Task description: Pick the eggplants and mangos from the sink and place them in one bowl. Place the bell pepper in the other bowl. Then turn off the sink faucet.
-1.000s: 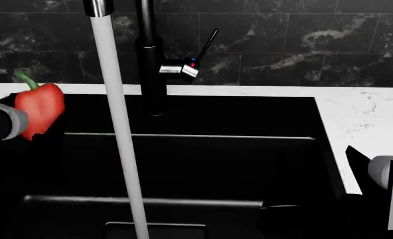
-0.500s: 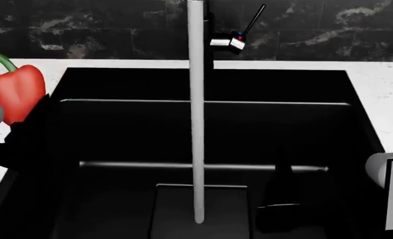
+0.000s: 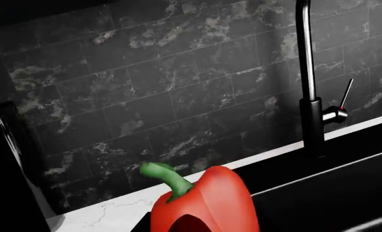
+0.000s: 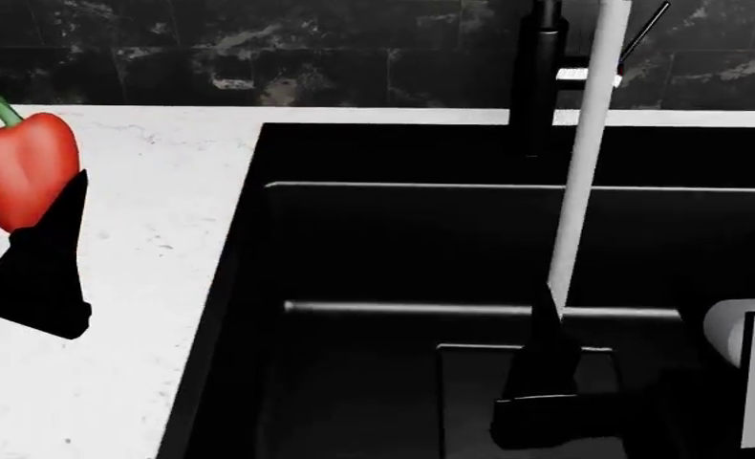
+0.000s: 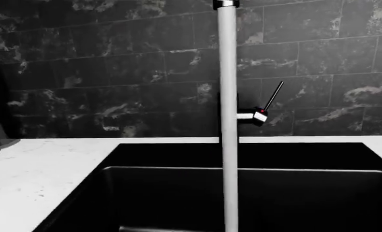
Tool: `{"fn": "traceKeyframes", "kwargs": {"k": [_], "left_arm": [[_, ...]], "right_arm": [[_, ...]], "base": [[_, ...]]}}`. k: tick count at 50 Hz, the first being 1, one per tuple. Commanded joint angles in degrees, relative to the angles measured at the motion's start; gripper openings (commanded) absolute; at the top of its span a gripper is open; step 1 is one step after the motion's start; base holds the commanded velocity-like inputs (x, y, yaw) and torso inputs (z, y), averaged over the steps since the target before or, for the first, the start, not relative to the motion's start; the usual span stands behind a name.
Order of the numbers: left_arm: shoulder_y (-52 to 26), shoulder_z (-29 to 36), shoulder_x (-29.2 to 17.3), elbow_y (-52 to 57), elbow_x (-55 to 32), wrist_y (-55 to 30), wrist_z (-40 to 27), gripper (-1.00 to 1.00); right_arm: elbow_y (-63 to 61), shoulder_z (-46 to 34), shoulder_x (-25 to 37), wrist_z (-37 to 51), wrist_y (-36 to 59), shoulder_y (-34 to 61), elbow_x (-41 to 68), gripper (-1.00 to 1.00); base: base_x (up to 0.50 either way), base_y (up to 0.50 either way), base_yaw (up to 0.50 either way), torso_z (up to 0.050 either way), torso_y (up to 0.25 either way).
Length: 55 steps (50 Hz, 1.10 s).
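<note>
The black sink (image 4: 480,249) shows no eggplants or mangos in its visible part, suggesting that sorting is done, though no bowl is in view. Water streams from the faucet (image 5: 227,72), so shutting it off remains. Over the white countertop (image 4: 136,191), clear of the basin, the left claw (image 4: 27,258) is clamped on the red bell pepper (image 4: 21,167), not yet bowled. The right claw's (image 4: 550,402) jaws cannot be judged.

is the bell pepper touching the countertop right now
Apart. The head view shows the bell pepper held up by the left gripper, with white countertop showing well below and beside it.
</note>
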Motion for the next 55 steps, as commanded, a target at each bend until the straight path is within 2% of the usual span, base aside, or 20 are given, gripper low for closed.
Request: {"fn": "traceKeyframes", "kwargs": {"k": [1,28,43,49,52,55], "left_arm": [[-0.79,-0.32,0.45,0.42,-0.92,0.15,-1.16,-1.00],[-1.89,1.91,2.03,-1.16,1.86,-2.96,-4.24,-1.00],[-1.54,2.08,2.13,-1.22,1.73,-3.06,-4.58,-1.00],[-2.77,3.03,3.72,-3.09,0.74,-5.18,-5.57,-1.00],[-5.30,3.53,6.53,-6.94,-4.27,-8.31,-6.37,-1.00],[-6.19,3.95,8.75,-11.84,-5.11,-8.91,-5.62,-1.00]], "right_arm": [[-0.24,0.14,0.24,-0.29,-0.40,-0.54,-0.48,1.00],[0.19,-1.35,0.57,-1.51,-0.39,-0.83,-1.81,1.00],[0.11,-0.96,0.49,-1.96,-1.32,-1.90,-2.31,1.00],[0.40,-0.39,0.19,-1.54,-1.62,-1.87,-1.30,1.00],[0.76,-0.50,-0.09,-1.43,-1.66,-1.87,-1.09,1.00],[0.88,-0.45,-0.43,-1.52,-2.02,-2.25,-1.26,1.00]], "base": [[0.00,0.45,0.00,0.000,0.000],[0.01,0.15,0.00,0.000,0.000],[0.05,0.33,0.00,0.000,0.000],[0.01,0.09,0.00,0.000,0.000],[0.00,0.00,0.00,0.000,0.000],[0.00,0.00,0.00,0.000,0.000]]}}
